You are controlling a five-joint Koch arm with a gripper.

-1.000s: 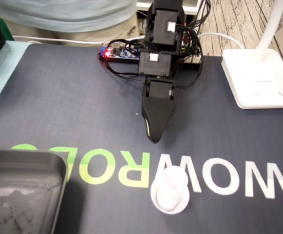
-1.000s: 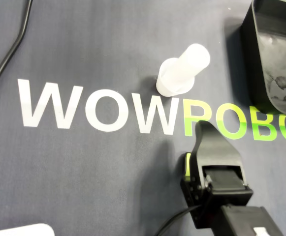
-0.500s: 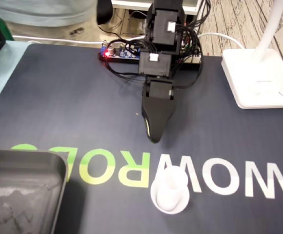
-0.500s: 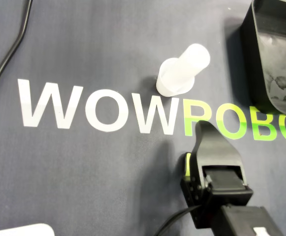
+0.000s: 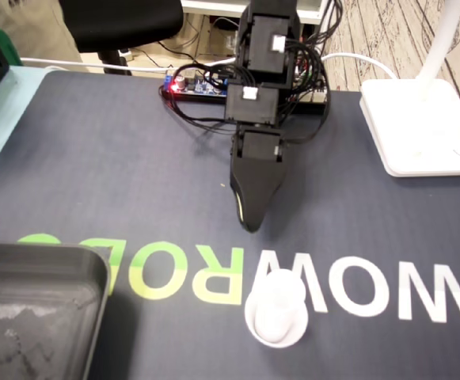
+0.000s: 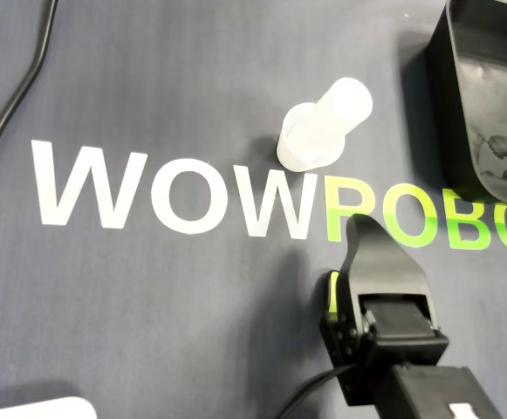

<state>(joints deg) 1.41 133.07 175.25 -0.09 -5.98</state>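
Note:
A small white translucent bottle (image 5: 276, 313) (image 6: 323, 131) stands upright on the dark mat, on the white "WOW" lettering. My black gripper (image 5: 249, 224) (image 6: 362, 223) points at it from a short way off, its tip hanging just over the lettering without touching the bottle. The jaws stand part open, a yellow-green strip shows at one side, and nothing is held between them. The arm's base and wiring (image 5: 265, 55) stand at the far edge of the mat in the fixed view.
A black tray (image 5: 32, 317) (image 6: 489, 96) sits at the mat's near left corner in the fixed view, top right in the overhead view. A white lamp base (image 5: 420, 127) stands at the right. A black cable (image 6: 17, 96) and a circuit board (image 5: 194, 85) lie on the mat.
The person behind the table has moved partly out of view, and a black chair now shows there. Arm, gripper and bottle have not moved.

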